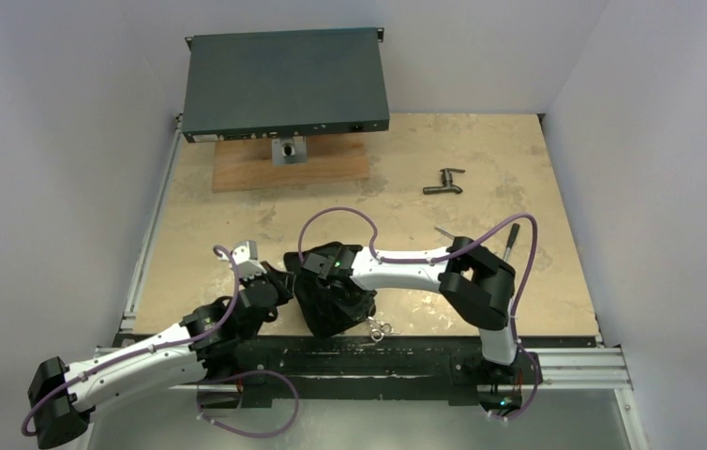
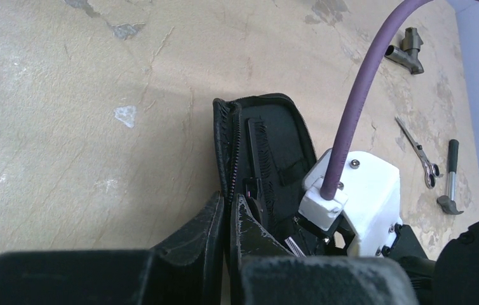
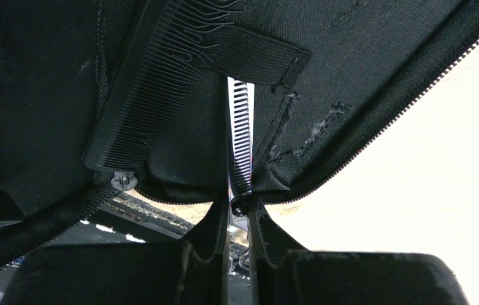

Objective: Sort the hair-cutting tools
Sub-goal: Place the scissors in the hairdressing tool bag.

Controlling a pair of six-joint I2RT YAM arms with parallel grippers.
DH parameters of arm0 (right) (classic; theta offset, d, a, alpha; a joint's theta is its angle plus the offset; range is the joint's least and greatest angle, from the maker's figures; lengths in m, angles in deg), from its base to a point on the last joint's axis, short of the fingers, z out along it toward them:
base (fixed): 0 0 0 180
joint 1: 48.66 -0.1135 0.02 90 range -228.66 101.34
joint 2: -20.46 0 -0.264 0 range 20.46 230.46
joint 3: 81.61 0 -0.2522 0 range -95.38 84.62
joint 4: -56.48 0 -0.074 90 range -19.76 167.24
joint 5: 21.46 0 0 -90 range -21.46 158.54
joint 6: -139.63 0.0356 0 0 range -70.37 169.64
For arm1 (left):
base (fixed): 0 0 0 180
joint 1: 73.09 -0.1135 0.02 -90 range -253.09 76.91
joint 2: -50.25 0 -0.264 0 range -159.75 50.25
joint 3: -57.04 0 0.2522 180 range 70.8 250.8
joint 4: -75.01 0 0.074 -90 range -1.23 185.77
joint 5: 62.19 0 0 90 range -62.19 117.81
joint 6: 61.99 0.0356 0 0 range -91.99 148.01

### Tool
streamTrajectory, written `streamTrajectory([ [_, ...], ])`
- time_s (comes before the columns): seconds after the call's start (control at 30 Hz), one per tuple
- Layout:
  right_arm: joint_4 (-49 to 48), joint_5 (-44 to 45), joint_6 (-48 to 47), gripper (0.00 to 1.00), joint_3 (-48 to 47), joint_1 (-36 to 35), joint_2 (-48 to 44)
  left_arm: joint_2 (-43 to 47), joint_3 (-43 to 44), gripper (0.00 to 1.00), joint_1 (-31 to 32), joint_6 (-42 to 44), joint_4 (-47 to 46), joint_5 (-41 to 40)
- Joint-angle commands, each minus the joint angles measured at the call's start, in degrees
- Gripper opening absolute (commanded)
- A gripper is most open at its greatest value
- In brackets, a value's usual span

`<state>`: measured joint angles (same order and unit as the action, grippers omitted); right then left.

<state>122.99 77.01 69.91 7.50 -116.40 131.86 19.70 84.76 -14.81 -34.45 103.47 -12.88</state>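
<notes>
Left tool [image 2: 227,213] pinches the zippered edge of one black woven case [image 2: 288,136]. Inside, one black fine-toothed comb [image 3: 154,95] sits under a strap [image 3: 259,54]; right tool [image 3: 238,215] clamps one silver toothed scissors [image 3: 240,140]. One slim plain scissors [image 2: 421,155] lies on the mottled tan surface [image 2: 97,95].
</notes>
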Motion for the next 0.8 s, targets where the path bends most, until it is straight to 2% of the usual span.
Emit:
streamTrajectory([
  [0.0,-0.4,4.2,-0.1,0.00,-1.5,1.1,1.3,0.5,-0.6,0.00,0.7,-1.5,-2.6,0.6],
  [0.77,-4.1,5.6,5.2,0.00,-9.3,1.8,2.2,-1.6,-2.0,0.00,1.6,-2.0,-4.8,1.2],
])
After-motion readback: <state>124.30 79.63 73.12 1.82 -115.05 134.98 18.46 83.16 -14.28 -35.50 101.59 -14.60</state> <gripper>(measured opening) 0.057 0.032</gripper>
